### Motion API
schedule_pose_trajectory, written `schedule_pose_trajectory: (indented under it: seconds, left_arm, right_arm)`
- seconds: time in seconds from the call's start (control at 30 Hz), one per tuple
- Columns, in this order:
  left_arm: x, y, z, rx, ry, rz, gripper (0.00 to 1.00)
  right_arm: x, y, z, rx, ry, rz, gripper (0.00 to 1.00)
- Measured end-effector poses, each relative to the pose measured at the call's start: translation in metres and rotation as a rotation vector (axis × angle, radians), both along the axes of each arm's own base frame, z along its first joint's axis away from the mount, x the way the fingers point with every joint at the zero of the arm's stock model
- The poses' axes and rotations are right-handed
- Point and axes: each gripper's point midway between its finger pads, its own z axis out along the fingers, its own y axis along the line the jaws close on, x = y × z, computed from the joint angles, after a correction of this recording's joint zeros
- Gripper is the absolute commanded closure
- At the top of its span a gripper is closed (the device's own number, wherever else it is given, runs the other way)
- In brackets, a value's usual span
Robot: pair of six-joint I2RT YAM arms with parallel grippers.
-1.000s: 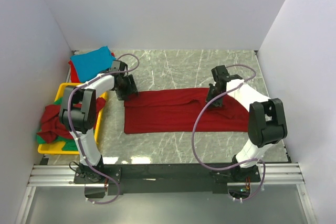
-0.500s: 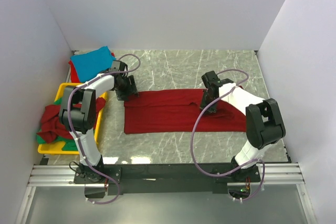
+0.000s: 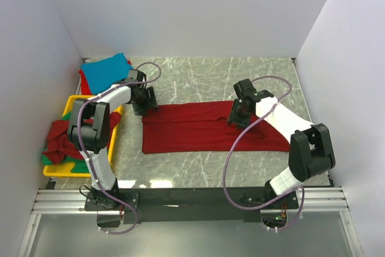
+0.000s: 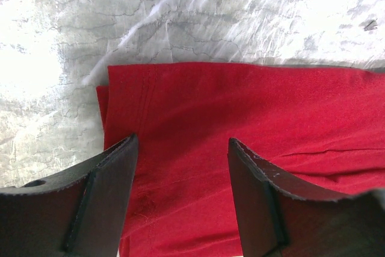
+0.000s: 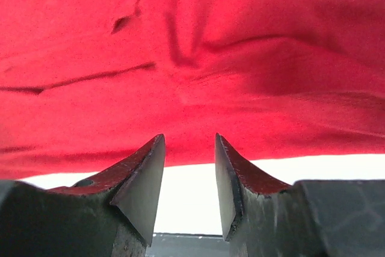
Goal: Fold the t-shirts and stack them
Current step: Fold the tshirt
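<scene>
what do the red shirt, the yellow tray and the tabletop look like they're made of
Dark red spread-out t-shirt: soft knit or woven cloth, probably cotton, matte; it creases and shows a fine weave in the wrist views. Yellow rectangular tray: likely rigid plastic, smooth, uniform bright colour. Grey-white veined tabletop: marble-look surface, stone or printed laminate, can't tell; glossy, with glare patches.

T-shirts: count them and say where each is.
5: flat red mid-table; folded blue far left, with red edge beneath; crumpled red over green in the tray. More may be hidden.
</scene>
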Motion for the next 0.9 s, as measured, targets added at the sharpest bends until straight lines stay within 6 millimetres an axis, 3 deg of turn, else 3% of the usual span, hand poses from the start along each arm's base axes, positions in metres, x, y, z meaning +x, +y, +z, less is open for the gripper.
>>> schedule_pose_trajectory:
  seconds: [0.33,0.5,0.67,0.9]
  left_arm:
    - [0.01,-0.002,0.012,-0.006,-0.029,0.001,0.33]
    - [0.015,-0.003,0.016,-0.009,-0.041,0.001,0.33]
    - [0.011,-0.002,0.011,-0.004,-0.02,0.0,0.33]
    - [0.01,-0.002,0.007,-0.001,-0.009,-0.002,0.33]
  right_arm:
    - [0.036,-0.063,-0.008,-0.051,-0.05,-0.114,0.54]
    - [0.047,-0.072,-0.023,-0.066,-0.059,-0.105,0.54]
    - [0.042,-0.074,-0.037,-0.074,-0.043,-0.087,0.54]
    - [0.012,-0.077,-0.059,-0.085,0.044,-0.079,0.55]
